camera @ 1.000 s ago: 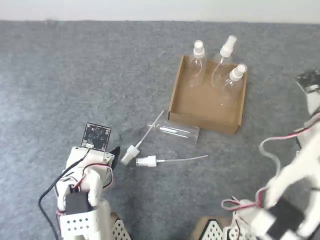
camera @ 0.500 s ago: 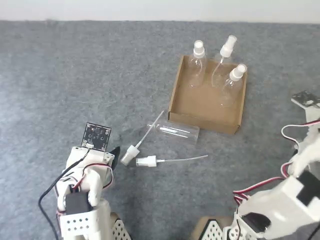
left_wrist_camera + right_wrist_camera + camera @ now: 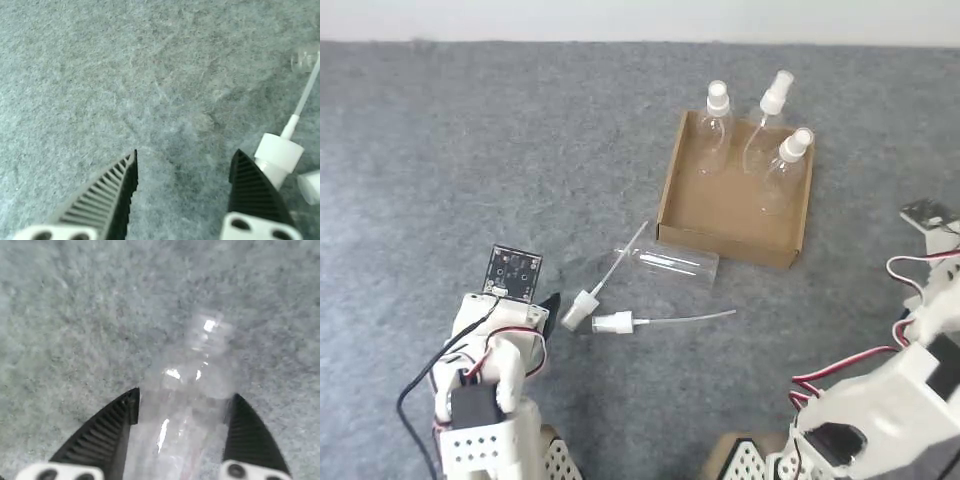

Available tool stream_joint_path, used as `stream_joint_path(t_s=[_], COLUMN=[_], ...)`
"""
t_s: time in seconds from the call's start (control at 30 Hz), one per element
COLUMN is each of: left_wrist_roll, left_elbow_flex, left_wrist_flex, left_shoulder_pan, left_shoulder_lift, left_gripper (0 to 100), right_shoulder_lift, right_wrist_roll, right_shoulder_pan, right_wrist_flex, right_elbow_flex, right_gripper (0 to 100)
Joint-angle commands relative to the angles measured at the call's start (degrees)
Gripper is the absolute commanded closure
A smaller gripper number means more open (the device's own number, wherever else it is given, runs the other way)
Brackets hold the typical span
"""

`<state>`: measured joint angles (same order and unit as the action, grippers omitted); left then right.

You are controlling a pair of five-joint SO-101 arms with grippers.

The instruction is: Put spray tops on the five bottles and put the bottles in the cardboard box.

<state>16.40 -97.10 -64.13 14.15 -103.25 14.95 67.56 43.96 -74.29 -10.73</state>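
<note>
Inside right claw [image 3: 183, 395]: clear glossy bottle [image 3: 200, 365], neck bare, not yet held; left claw [image 3: 185, 152] spread wide.

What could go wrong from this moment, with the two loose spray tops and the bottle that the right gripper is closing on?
1. The right gripper is closing on a clear bottle's smooth body; it might slip or tilt.
2. The left gripper is open with one finger right beside a spray top; closing there may push it aside.
3. The lying bottle near the cardboard box could roll if touched.
</note>
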Motion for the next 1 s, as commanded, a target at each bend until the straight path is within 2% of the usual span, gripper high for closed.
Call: stream_joint_path(t_s=[0.0, 0.1, 0.33, 0.53, 0.63, 0.77, 0.97], left_wrist_roll=[0.5, 0.6, 0.5, 0.5, 0.4, 0.5, 1.4], left_elbow_flex=[0.5, 2.2, 16.8, 30.9, 37.6, 42.8, 44.3], left_wrist_flex=[2.0, 4.0, -3.4, -4.2, -5.6, -6.5, -6.2], left_shoulder_pan=[0.0, 0.2, -0.3, -0.7, -4.6, -13.1, -22.8], left_shoulder_lift=[-1.1, -0.9, 0.2, 18.2, 31.9, 47.2, 61.3], left_gripper=[73, 73, 73, 73, 74, 79, 80], right_shoulder_lift=[-1.3, -1.8, -10.9, -23.4, -29.6, -37.8, -49.2], right_wrist_roll=[-2.4, -8.7, -15.9, -16.0, -16.0, -16.0, -15.6], right_shoulder_pan=[0.4, -0.4, -3.8, -9.1, -10.9, -11.3, -11.4], right_wrist_flex=[3.4, 5.1, 5.1, 5.5, 5.4, 5.0, 5.0], right_elbow_flex=[-0.4, 1.1, 0.9, -8.4, -13.9, -19.5, -26.9], right_gripper=[90.7, 99.5, 99.4, 99.4, 99.4, 99.4, 99.4])
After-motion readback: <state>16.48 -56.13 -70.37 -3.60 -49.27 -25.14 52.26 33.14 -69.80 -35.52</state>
